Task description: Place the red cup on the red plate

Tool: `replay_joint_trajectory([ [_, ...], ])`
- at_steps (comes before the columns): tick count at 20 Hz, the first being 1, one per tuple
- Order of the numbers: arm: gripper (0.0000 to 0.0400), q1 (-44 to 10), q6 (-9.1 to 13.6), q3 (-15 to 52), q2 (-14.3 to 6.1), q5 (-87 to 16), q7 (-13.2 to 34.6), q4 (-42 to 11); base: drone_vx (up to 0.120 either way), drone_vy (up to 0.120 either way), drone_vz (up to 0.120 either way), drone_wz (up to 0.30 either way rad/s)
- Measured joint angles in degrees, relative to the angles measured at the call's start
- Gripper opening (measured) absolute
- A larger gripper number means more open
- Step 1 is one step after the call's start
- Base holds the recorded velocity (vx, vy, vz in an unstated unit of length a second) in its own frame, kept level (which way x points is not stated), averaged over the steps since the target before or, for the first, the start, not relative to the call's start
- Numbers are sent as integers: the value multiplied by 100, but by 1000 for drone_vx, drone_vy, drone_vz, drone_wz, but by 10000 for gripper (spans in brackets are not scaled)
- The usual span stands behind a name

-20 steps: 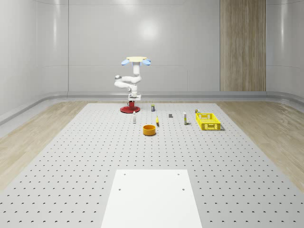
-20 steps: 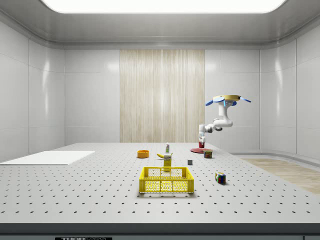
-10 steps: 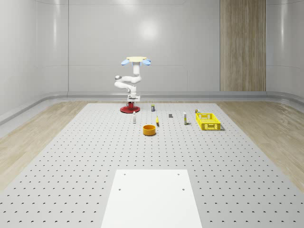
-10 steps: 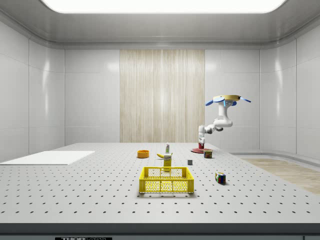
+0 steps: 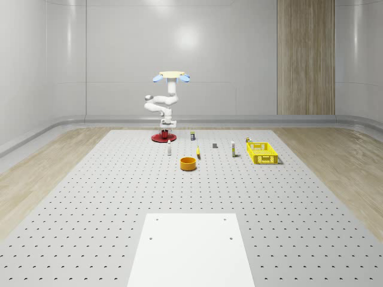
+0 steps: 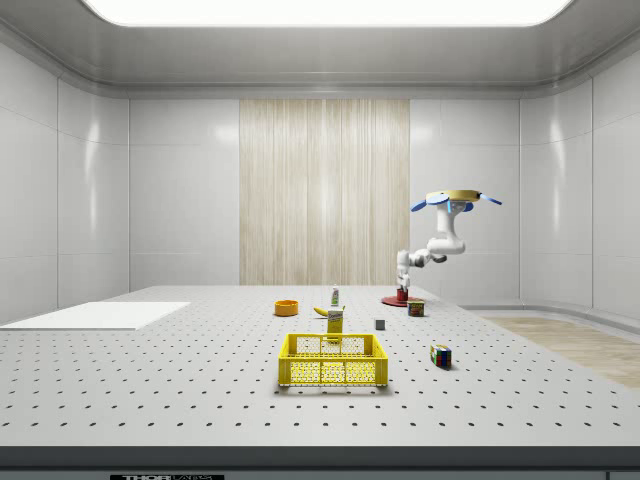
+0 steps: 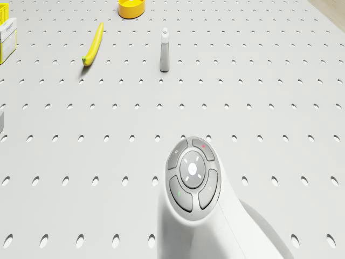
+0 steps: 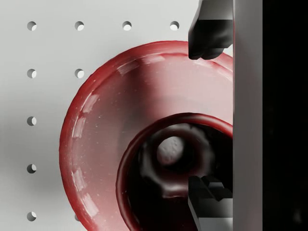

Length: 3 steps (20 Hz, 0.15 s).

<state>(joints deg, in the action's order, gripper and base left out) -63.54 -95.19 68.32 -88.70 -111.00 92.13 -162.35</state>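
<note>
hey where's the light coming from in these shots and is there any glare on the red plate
Side view: a bright ceiling panel lights the room. Whole-scene view: a soft hotspot glares on the back wall. Wrist view: pale streaks of glare run along the glossy red plate rim; the red cup interior is dark, with the gripper at it.

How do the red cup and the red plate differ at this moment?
The red cup is deep with a dark interior; the red plate is shallow, wide and glossy. The cup stands inside the plate's rim; the plate lies flat on the perforated table. One finger reaches inside the cup; nothing grips the plate. Both are red and round.
</note>
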Motion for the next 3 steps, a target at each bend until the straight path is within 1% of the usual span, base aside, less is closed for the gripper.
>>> replay_joint_trajectory([
  [3, 384, 19, 32, 60, 8, 54, -5, -21, 0, 0, 0, 0],
])
